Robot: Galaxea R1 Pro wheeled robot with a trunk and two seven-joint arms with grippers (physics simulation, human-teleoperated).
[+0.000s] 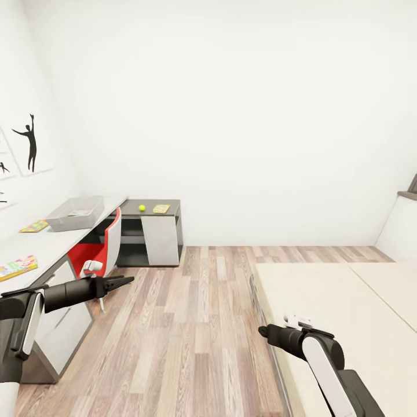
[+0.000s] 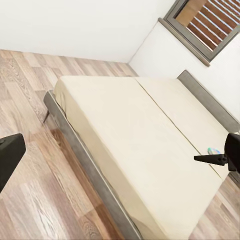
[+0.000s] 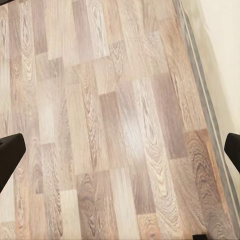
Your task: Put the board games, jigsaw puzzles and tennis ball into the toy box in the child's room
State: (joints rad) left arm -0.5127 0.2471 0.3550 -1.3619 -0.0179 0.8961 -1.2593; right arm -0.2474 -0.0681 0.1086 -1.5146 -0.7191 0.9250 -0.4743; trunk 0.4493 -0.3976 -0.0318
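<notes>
On the bench (image 1: 55, 243) at your left sits the toy box (image 1: 76, 212), a puzzle (image 1: 33, 226) beside it; ball (image 1: 142, 207) on the lower section. Left tool (image 1: 123, 282) empty, fingers apart. Right tool (image 1: 267, 331): fingers apart, over floor by the bed (image 1: 347, 313).

We are looking into a white-walled room where pale light is spreading evenly over the bare far wall (image 1: 249, 116). A wood-plank floor (image 1: 191, 324) is running between the furniture, its boards mixing grey and brown. A red and white chair (image 1: 101, 246) is standing tucked at the left. Black silhouette pictures (image 1: 28, 142) are hanging on the left wall, and a grey-framed window (image 2: 210, 25) is showing slatted brown blinds.
</notes>
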